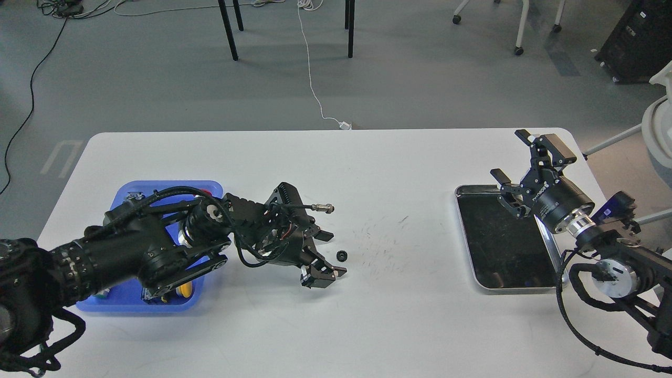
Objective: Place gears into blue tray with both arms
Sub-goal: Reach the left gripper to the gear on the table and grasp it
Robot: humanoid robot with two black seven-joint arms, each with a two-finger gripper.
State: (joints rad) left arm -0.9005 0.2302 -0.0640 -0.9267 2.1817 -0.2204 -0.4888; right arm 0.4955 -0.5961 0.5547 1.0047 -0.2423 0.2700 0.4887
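One small black gear [342,255] lies on the white table near the middle. My left gripper [332,254] is open and low over the table, its two fingers [323,235] spread on either side of the gear without touching it. The left arm stretches across the blue tray [126,192] at the left and hides most of what lies in it; a yellow cap [185,290] peeks out below the arm. Over the far right of the table, my right gripper [529,161] is raised and open, holding nothing.
A silver metal tray [506,239] with a dark bottom lies at the right, under the right arm. Fine dark scratch marks [383,241] cover the table right of the gear. Chair legs and cables stand on the floor beyond the table's far edge.
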